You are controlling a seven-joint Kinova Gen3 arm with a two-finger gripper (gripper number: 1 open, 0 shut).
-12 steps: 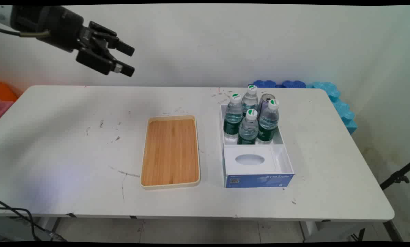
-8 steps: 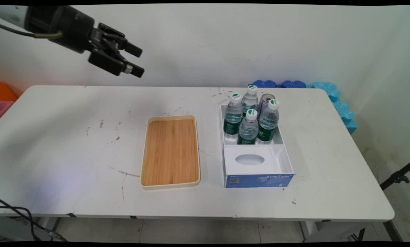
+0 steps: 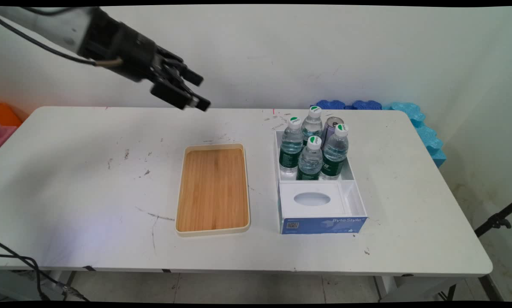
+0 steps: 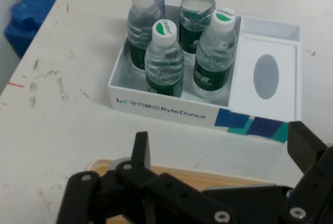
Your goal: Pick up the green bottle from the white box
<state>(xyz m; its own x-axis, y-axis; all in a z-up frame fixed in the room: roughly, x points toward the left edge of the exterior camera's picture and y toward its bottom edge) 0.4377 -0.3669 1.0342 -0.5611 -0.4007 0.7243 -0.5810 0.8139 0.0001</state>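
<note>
White wall backs a scuffed white tabletop (image 3: pixel 89 179), with blue foam shapes (image 3: pixel 414 119) piled at its far right corner and something orange and pink (image 3: pixel 3 122) cut off at the left edge.

Over the last moments the gripper (image 3: pixel 198 92) has swung from the upper left toward the middle and dropped lower. It now hangs in the air above the far edge of the tabletop, behind the wooden tray (image 3: pixel 213 190) and well apart from everything on the surface. Its fingers (image 3: pixel 192 77) stand apart with nothing between them. Nothing on the tabletop has shifted: the tray and the box (image 3: pixel 322 222) lie where they lay. The hand view now looks down on the box, so the hand is turned toward it, though it touches nothing.

The bare tray sits near the middle. Just to its right is the open white box with a blue front. Its far compartment holds four water bottles (image 3: pixel 310 158) standing upright and close together, green labels and white caps, with a can (image 3: pixel 332 126) wedged behind them. The near compartment holds a white insert (image 3: pixel 311 199) with an oval hole.

Most of the can is hidden by the bottles; only its top and a strip of its side show, and its print cannot be read. In the hand view the gripper's own linkage covers nearly all of the tray, leaving a sliver of its rim. Black cables (image 3: pixel 20 265) trail off below the tabletop's near left corner.
</note>
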